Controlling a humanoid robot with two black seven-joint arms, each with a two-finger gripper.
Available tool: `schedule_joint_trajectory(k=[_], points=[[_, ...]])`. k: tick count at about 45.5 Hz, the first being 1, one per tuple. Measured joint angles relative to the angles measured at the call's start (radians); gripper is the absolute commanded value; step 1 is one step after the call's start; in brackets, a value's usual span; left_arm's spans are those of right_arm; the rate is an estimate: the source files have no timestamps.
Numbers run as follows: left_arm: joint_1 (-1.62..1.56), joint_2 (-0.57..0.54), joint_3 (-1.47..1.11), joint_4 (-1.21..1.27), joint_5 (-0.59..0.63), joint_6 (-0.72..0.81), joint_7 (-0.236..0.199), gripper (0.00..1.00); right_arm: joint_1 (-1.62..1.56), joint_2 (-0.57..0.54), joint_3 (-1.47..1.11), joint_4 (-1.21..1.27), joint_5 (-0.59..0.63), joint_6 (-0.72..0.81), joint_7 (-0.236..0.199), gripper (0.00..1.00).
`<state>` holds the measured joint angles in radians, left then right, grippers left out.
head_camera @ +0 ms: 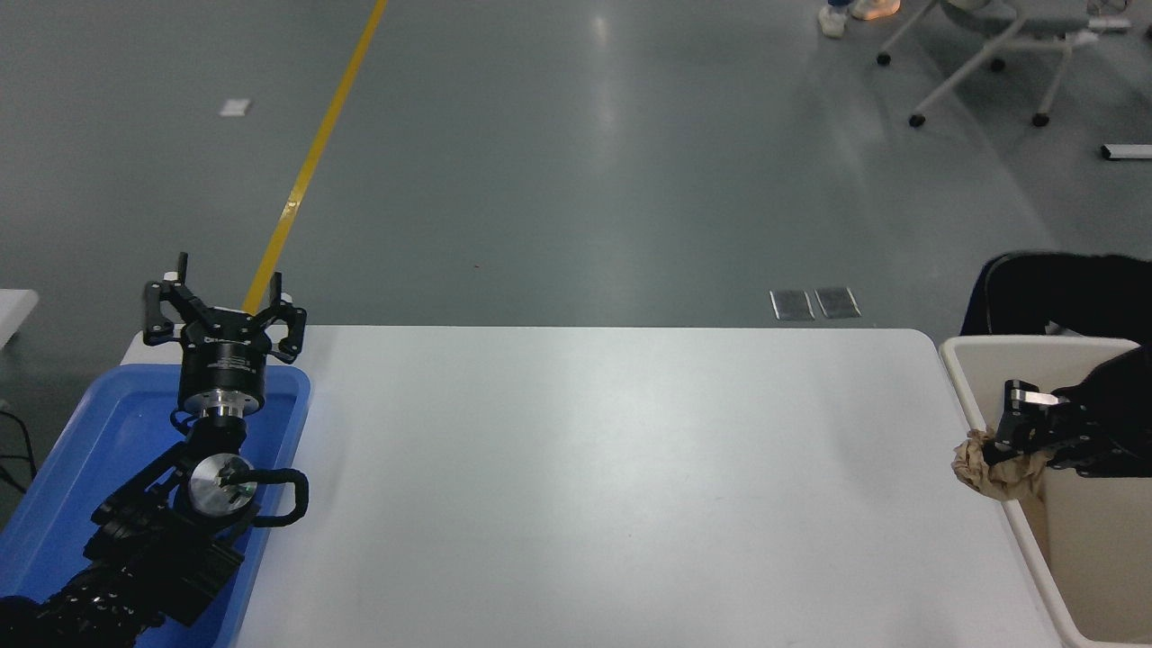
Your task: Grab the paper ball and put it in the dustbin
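Observation:
The tan-brown paper ball [993,471] hangs in my right gripper [1006,441], which is shut on it and holds it lifted above the left rim of the cream-beige dustbin [967,378] at the table's right edge. The right arm comes in from the right edge over the bin. My left gripper [223,301] is open and empty, parked pointing level, away from me, over the blue tray at the left.
A shallow blue tray [108,423] lies at the table's left end under the left arm. A black bag [1062,292] stands behind the dustbin. A wheeled chair and a person's feet are far off at the top right.

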<state>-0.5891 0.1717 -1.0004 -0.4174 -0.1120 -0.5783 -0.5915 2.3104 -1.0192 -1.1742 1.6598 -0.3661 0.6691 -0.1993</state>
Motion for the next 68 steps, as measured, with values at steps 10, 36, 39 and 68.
schedule_joint_trajectory(k=[10, 36, 39, 68], points=[[0.0, 0.0, 0.0, 0.0, 0.0, 0.0, 0.0, 0.99, 0.189, -0.031, -0.021, 0.018, -0.022, 0.076, -0.002, 0.0], [0.0, 0.0, 0.0, 0.0, 0.0, 0.0, 0.0, 0.99, 0.024, -0.097, -0.022, -0.131, -0.094, 0.094, -0.004, 0.0], [0.0, 0.0, 0.0, 0.0, 0.0, 0.0, 0.0, 0.99, -0.065, -0.101, 0.011, -0.176, -0.095, 0.067, -0.004, 0.0], [0.0, 0.0, 0.0, 0.0, 0.0, 0.0, 0.0, 0.99, -1.111, 0.193, 0.577, -0.863, 0.005, -0.395, -0.001, 0.0]])
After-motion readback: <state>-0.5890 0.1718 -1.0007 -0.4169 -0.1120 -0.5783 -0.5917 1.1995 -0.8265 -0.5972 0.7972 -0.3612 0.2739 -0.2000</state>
